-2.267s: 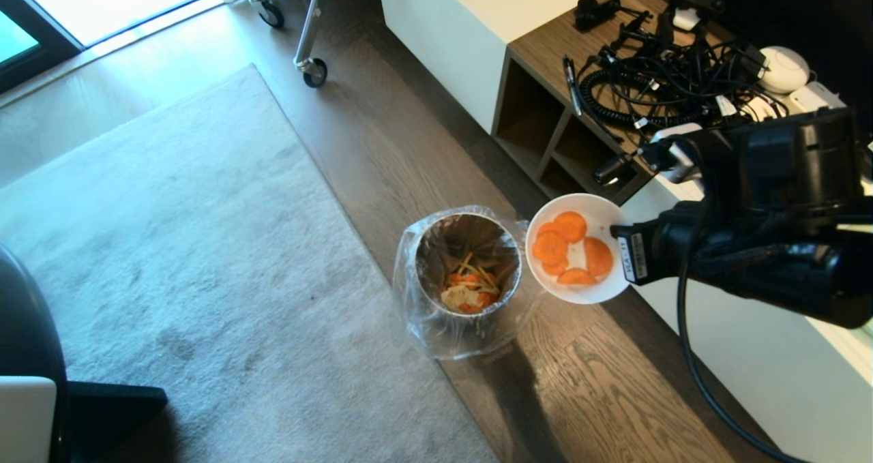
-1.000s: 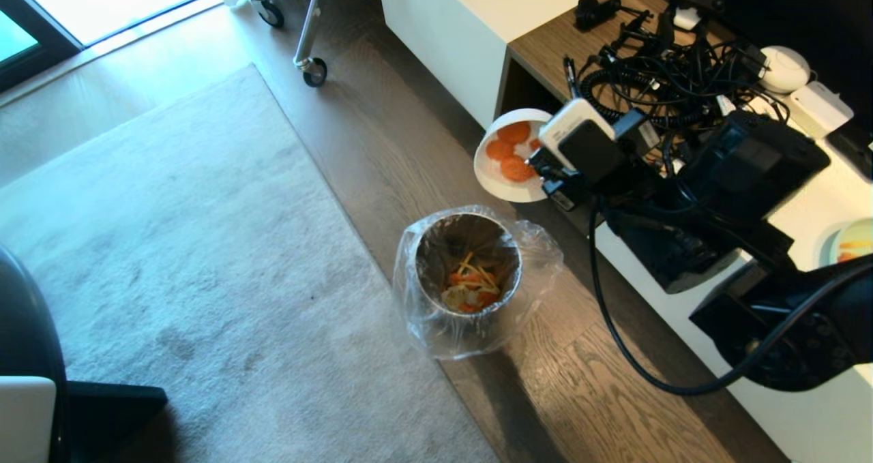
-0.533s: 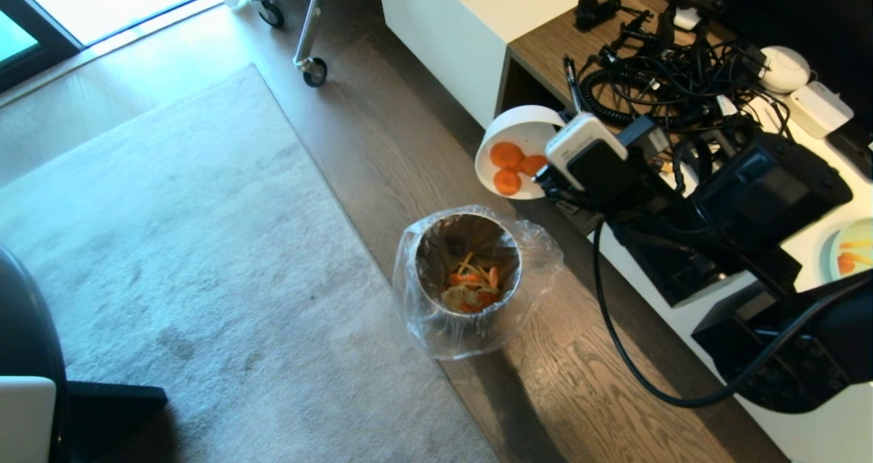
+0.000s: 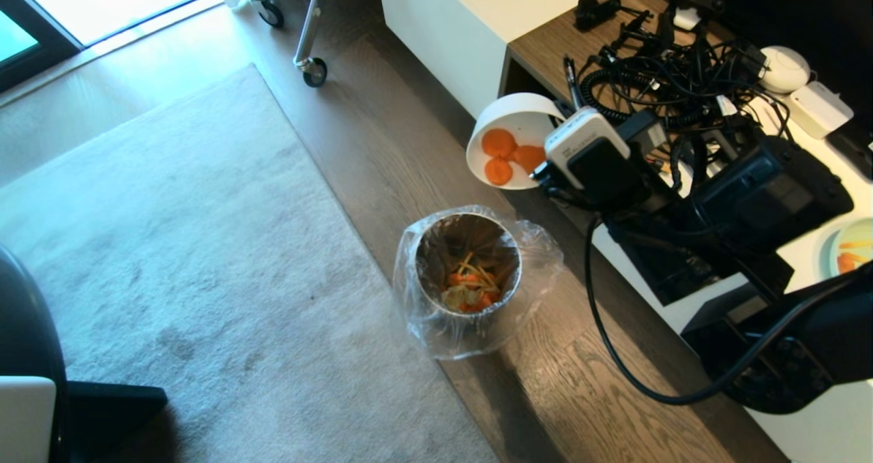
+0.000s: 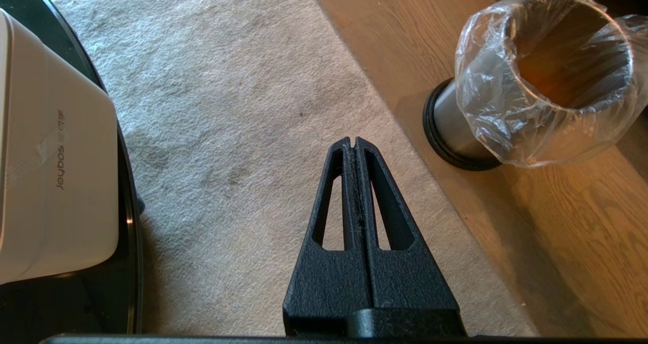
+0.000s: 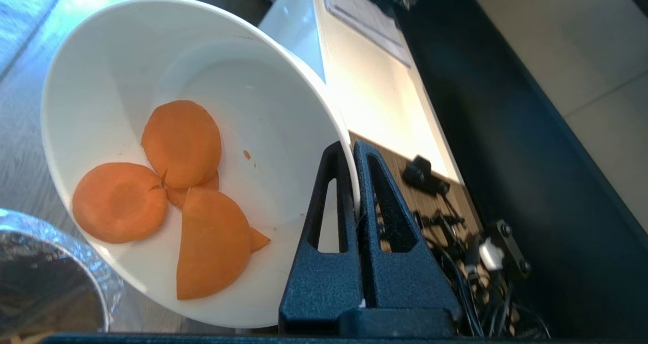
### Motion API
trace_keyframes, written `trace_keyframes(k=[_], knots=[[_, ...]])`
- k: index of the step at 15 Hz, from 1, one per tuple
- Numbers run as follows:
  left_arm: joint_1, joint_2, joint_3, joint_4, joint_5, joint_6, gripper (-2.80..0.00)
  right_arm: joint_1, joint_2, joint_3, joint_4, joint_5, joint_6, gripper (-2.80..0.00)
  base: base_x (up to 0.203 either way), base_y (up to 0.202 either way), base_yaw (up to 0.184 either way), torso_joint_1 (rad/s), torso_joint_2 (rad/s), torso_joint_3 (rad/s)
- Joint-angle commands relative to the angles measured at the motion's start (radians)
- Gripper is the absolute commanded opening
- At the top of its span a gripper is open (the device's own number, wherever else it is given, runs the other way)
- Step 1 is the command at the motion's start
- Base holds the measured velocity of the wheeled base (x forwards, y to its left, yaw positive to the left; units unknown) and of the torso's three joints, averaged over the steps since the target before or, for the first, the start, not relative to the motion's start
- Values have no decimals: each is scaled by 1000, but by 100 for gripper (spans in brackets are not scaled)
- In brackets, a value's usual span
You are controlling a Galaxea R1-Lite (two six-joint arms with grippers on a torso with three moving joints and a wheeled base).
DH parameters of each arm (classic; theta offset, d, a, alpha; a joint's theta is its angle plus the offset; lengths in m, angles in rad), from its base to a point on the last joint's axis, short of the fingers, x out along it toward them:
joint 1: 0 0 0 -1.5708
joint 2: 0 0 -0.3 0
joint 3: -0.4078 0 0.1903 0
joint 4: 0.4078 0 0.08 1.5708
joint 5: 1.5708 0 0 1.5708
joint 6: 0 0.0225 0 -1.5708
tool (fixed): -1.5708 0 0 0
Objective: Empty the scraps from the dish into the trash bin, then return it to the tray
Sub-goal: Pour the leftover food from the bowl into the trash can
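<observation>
I see right gripper (image 6: 354, 149) pinched tight on rim of dish (image 6: 167, 146), one finger inside, one outside. Dish hangs tipped in air, just past trash bin (image 4: 468, 262), not right over it. Dish: white, smooth, hard, deep and round. I guess light, slippery, can break. Thin rim grip could slip, so I go slow. Scraps (image 6: 172, 192): flat orange carrot rounds, wet-looking, sticking to wall. Bin: shiny metal, crinkly clear bag. Left gripper (image 5: 354, 144) squeezed closed, holding nothing, parked over fuzzy rug (image 5: 243, 96).
</observation>
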Motion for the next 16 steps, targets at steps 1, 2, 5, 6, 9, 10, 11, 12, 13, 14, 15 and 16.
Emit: trace_keyframes(k=[1,2,5,6,9,10,11,12,13,14,15,16], knots=[[0,0,0,-1,1,-1,-280,2,2,-24,-28,60,-8,-280,0,0,0,0,0,0],[0,0,0,-1,1,-1,-280,2,2,-32,-28,96,-10,-280,0,0,0,0,0,0],[0,0,0,-1,1,-1,-280,1,-8,-47,-29,167,-37,-280,0,0,0,0,0,0],[0,0,0,-1,1,-1,-280,1,-8,-66,-29,167,-41,-280,0,0,0,0,0,0],[0,0,0,-1,1,-1,-280,1,-6,-120,-30,173,-49,-280,0,0,0,0,0,0],[0,0,0,-1,1,-1,-280,1,-8,-124,-30,192,-49,-280,0,0,0,0,0,0],[0,0,0,-1,1,-1,-280,1,-13,-138,-30,219,-49,-280,0,0,0,0,0,0],[0,0,0,-1,1,-1,-280,1,-16,-158,-29,241,-49,-280,0,0,0,0,0,0],[0,0,0,-1,1,-1,-280,1,-17,-176,-29,263,-48,-280,0,0,0,0,0,0],[0,0,0,-1,1,-1,-280,1,-20,-178,-29,273,-47,-280,0,0,0,0,0,0],[0,0,0,-1,1,-1,-280,1,-24,-178,-29,274,-47,-280,0,0,0,0,0,0],[0,0,0,-1,1,-1,-280,1,-27,-180,-29,277,-47,-280,0,0,0,0,0,0]])
